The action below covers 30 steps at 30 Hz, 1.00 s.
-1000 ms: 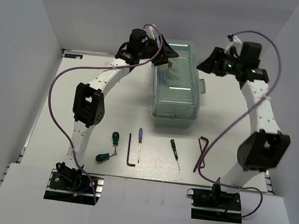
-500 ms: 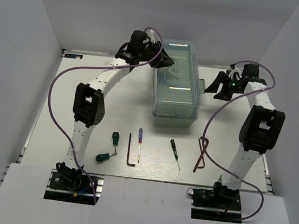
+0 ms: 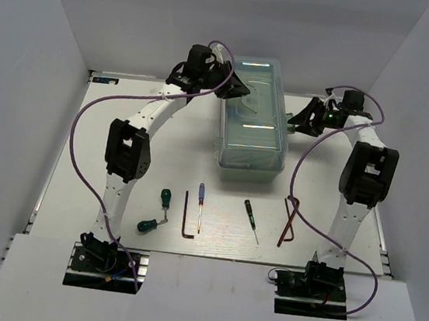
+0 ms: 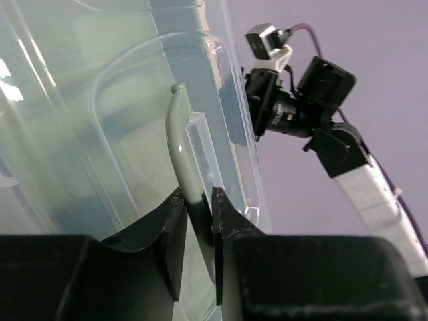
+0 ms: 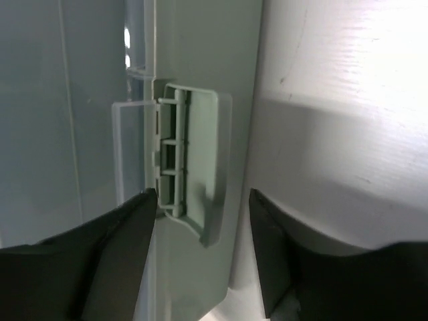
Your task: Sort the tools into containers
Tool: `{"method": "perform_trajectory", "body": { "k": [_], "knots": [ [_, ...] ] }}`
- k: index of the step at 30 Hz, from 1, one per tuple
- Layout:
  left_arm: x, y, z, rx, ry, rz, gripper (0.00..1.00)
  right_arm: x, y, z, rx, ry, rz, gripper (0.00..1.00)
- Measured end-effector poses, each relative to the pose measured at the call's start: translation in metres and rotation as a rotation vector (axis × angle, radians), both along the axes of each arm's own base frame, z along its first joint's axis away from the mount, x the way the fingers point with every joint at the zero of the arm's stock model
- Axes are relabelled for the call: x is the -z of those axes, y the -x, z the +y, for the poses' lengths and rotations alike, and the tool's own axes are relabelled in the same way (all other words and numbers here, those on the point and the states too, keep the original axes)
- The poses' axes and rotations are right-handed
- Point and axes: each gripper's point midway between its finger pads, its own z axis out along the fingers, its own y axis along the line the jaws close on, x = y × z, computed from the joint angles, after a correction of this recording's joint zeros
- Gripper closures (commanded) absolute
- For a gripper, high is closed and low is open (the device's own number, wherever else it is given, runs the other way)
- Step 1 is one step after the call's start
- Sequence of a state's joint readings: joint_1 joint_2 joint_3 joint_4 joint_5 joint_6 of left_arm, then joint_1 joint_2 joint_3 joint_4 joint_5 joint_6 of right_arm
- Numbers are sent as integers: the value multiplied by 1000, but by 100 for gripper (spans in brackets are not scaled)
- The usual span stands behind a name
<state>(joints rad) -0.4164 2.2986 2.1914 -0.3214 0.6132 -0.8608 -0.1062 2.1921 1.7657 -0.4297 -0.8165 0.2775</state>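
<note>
The pale mint-green toolbox (image 3: 254,122) stands shut at the back of the table. My left gripper (image 4: 198,200) is shut on its curved handle (image 4: 182,144) on top of the translucent lid. At the box's right side my right gripper (image 5: 202,200) hangs open, its fingers on either side of the green latch (image 5: 194,160) without touching it. In the top view the right gripper (image 3: 298,121) sits right by that latch. The tools lie in a row near the front: two green-handled screwdrivers (image 3: 165,197) (image 3: 146,225), a dark hex key (image 3: 186,216), a blue-handled screwdriver (image 3: 200,198), a thin dark screwdriver (image 3: 250,213) and reddish-brown hex keys (image 3: 289,221).
White walls close in the table (image 3: 81,160) on three sides. Purple cables (image 3: 87,113) loop from both arms. The right arm's elbow (image 3: 368,175) stands over the table's right edge, above the reddish hex keys.
My left gripper has shut on the toolbox handle. The right arm has swung down and left from above the table's right side to the box's latch, its jaws narrowing a little.
</note>
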Motion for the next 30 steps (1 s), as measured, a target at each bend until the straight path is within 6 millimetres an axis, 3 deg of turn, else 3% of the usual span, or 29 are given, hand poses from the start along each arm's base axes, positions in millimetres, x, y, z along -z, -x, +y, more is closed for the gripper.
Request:
{"method": "perform_trajectory", "body": {
  "k": [3,4,7,8,11,17,22,26,28,30],
  "knots": [
    [1,0,0,-5,7,19,76,12,-4,4,-2,-49,28,57],
    [1,1,0,-6,12,26,78,16,-4,6,-3,-66,44,68],
    [0,1,-1,-3,24,34,84,19,-1,13,-22,-131,72,86],
    [0,1,-1,0,27,38,88,15,-1,13,-28,-145,67,98],
    [0,1,-3,5,36,42,100,14,-1,11,-29,-151,62,100],
    [-2,-1,-2,-14,19,19,100,7,1,-1,-2,-32,8,100],
    [-6,3,9,-64,-58,-7,100,-8,14,-11,19,82,-19,100],
    [-26,8,46,-142,-130,-50,100,-12,20,-14,19,109,-21,100],
    [-44,9,80,-207,-165,-87,100,-7,22,-18,26,134,-15,100],
    [-52,12,126,-291,-234,-106,100,-3,23,-24,37,153,-1,100]
  ]
}}
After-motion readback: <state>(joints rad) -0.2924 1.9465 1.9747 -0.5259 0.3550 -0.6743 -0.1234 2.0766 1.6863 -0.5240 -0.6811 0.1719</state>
